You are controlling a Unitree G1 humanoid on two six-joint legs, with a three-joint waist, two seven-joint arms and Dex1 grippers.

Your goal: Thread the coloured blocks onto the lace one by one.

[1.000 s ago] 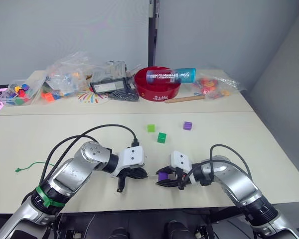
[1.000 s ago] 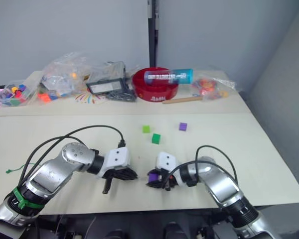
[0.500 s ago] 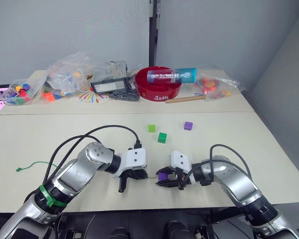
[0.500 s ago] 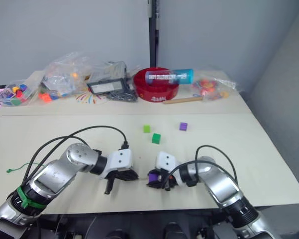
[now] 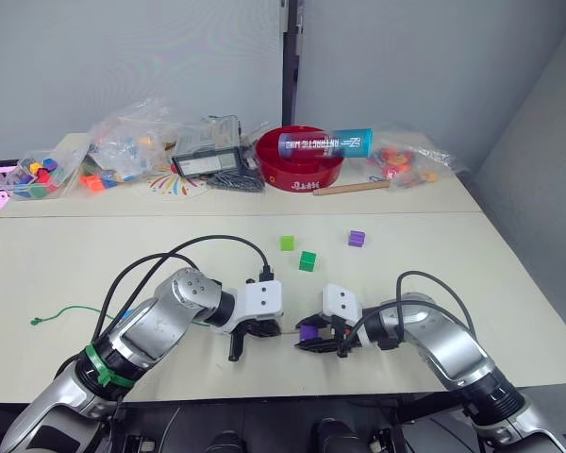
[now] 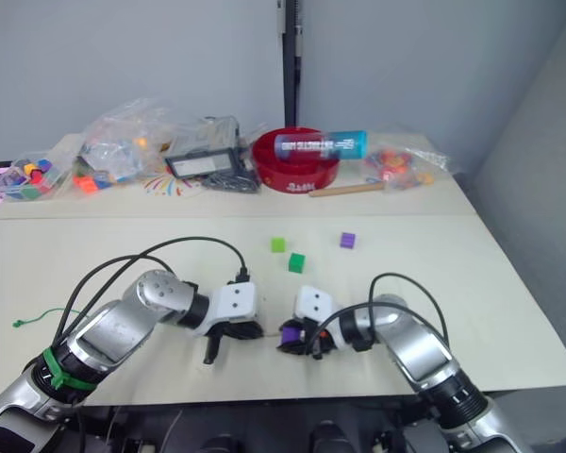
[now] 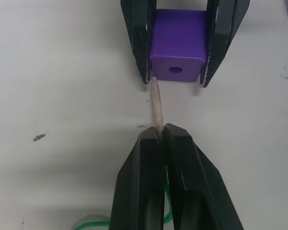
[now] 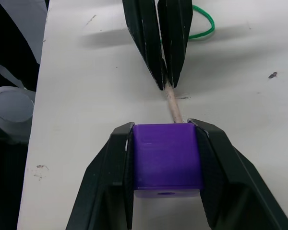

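My right gripper (image 5: 307,333) is shut on a purple block (image 8: 166,157) low over the table's front, with the block's hole (image 7: 175,70) facing my left gripper. My left gripper (image 7: 161,132) is shut on the lace's pale stiff tip (image 7: 156,106). The tip's end is at a lower corner of the block's face, well off the hole. The green lace (image 5: 66,312) trails left across the table to its knot. Farther back lie a light green block (image 5: 286,243), a dark green block (image 5: 307,260) and another purple block (image 5: 356,238).
At the back stand a red bowl (image 5: 295,173) with a blue bottle (image 5: 324,143) lying across it, a wooden stick (image 5: 349,188), and clear bags of toy pieces (image 5: 123,151). A tub of coloured pieces (image 5: 38,176) sits at the far left.
My left gripper has moved right with the lace tip, closing the gap to the purple block. The right gripper and its block have stayed in place.
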